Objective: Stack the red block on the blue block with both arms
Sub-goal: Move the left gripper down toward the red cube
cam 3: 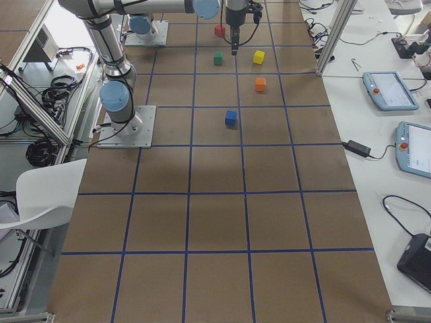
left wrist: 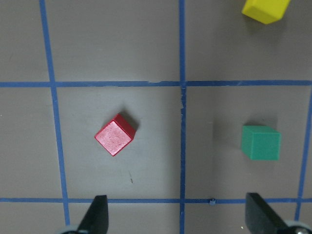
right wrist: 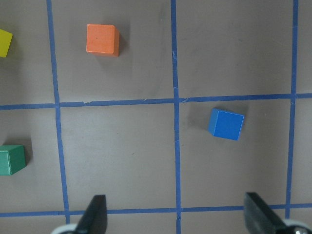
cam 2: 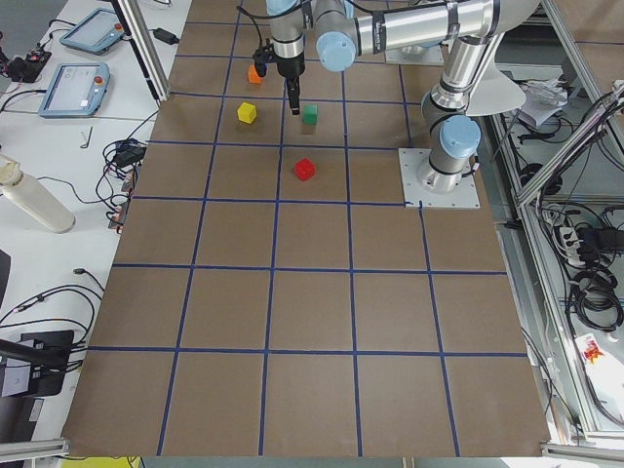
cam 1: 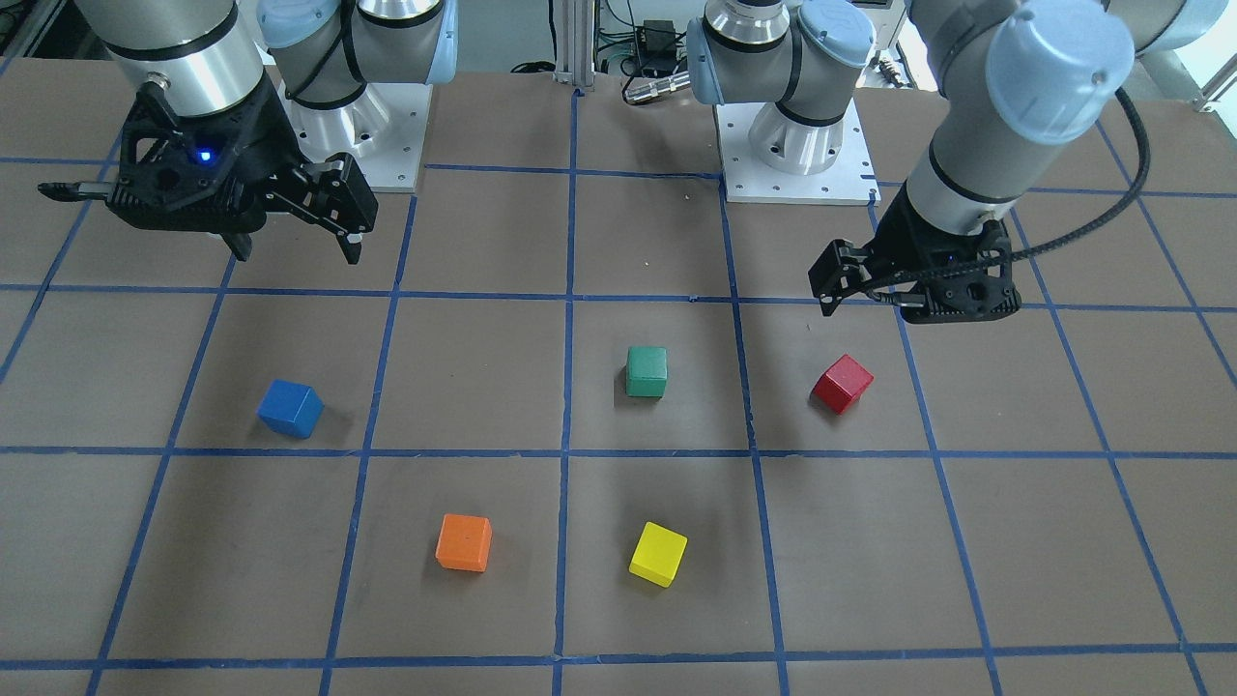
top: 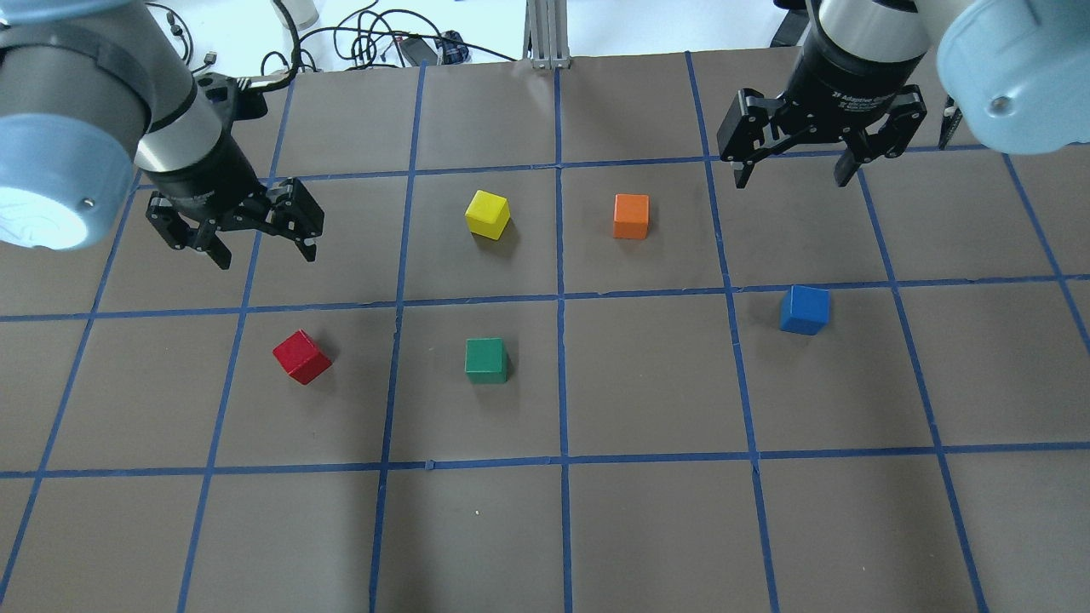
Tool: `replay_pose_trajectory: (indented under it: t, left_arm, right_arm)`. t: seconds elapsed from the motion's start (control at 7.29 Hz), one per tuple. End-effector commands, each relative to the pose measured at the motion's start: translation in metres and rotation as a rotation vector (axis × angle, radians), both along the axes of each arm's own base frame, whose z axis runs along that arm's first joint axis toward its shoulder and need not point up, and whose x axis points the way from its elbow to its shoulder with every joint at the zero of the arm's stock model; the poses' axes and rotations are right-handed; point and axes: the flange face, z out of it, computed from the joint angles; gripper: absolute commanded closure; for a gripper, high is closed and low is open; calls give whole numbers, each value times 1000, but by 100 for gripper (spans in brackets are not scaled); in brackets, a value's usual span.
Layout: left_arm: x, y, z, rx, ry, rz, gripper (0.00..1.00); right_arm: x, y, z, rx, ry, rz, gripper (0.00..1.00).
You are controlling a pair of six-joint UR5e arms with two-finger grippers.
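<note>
The red block lies turned on the brown table at my left, but on the right in the front view and on the left in the left wrist view. My left gripper is open and empty, held above the table just beyond the red block; its open jaws show in the left wrist view. The blue block lies at my right, but on the left in the front view and on the right in the right wrist view. My right gripper is open and empty, high above the table beyond the blue block.
A green cube lies between the red and blue blocks. A yellow cube and an orange cube lie farther out. The two arm bases stand at the robot's edge of the table.
</note>
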Motion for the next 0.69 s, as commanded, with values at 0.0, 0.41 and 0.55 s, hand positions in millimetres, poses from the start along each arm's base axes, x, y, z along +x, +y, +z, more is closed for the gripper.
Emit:
replay_pose_trajectory:
  t: [0.0, 0.41, 0.55]
  left_arm:
    - [22, 17, -69, -1, -8, 91, 0]
    - [42, 33, -127, 6, -5, 155, 0]
    - [41, 36, -142, 10, -7, 166, 0]
  right_arm:
    - [0, 0, -1, 2, 0, 2, 0]
    - [-3, 0, -2, 4, 29, 6, 0]
    - [-3, 0, -2, 4, 29, 6, 0]
